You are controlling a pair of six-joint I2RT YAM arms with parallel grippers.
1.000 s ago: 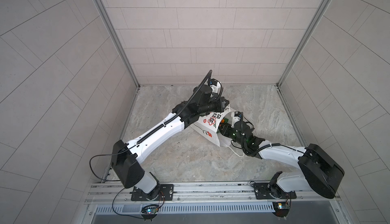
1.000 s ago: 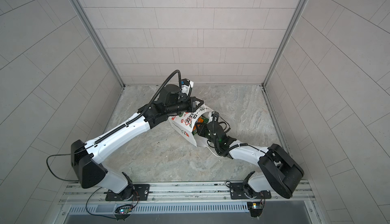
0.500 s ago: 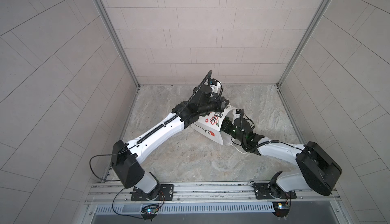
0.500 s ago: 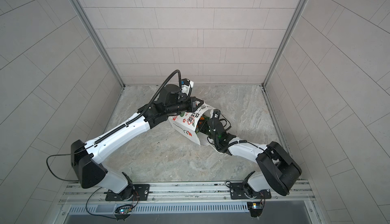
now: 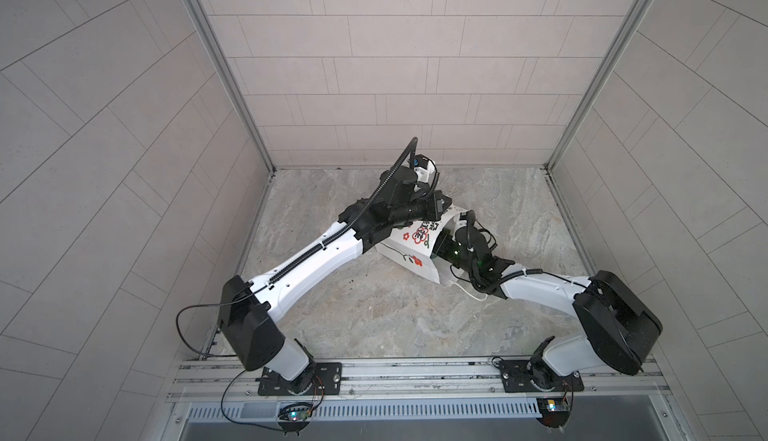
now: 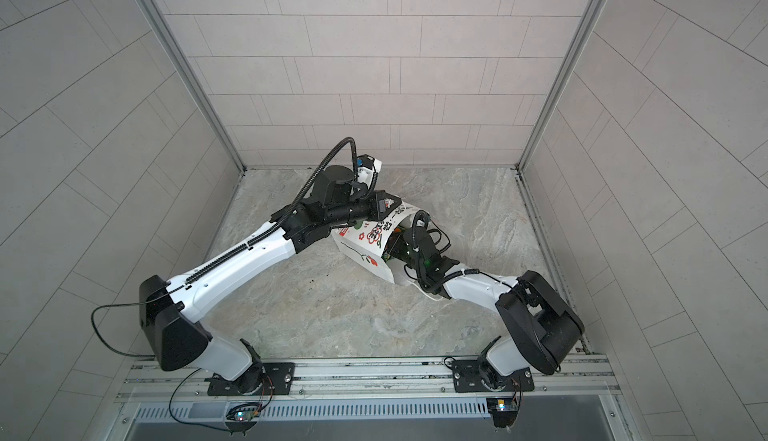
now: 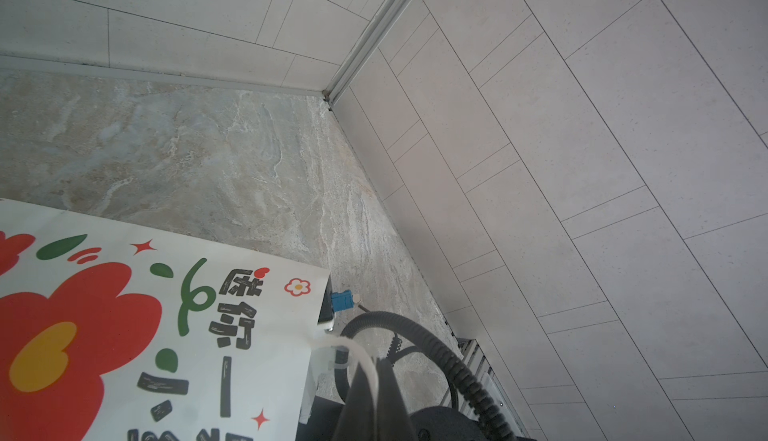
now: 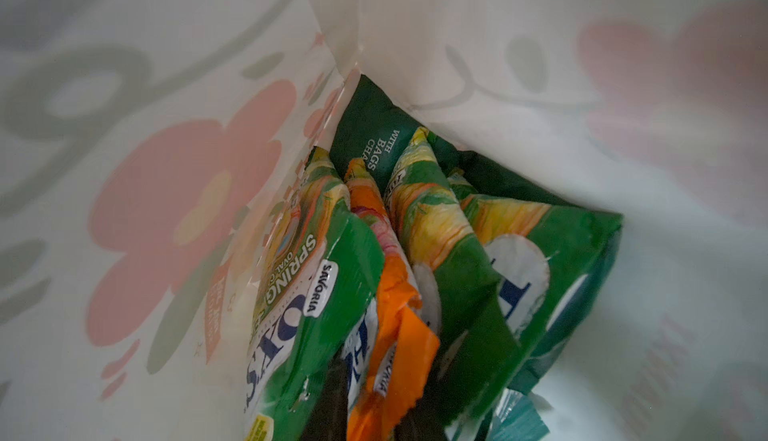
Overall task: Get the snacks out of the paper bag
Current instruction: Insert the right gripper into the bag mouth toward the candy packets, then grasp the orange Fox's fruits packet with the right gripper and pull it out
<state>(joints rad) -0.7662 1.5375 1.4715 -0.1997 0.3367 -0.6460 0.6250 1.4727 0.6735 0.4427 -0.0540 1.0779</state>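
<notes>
Left gripper (image 7: 368,393) pinches the white paper bag's (image 5: 405,254) cord (image 7: 358,349); right gripper's (image 5: 441,247) state is unclear. Glossy orange packet (image 8: 399,335) looks light and slippery: pinch its crimped edge.

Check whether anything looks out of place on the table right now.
The paper bag is not standing: it lies tipped on its side on the table, mouth toward the right arm, with the snacks crammed inside. One cord handle trails loose on the table.
</notes>
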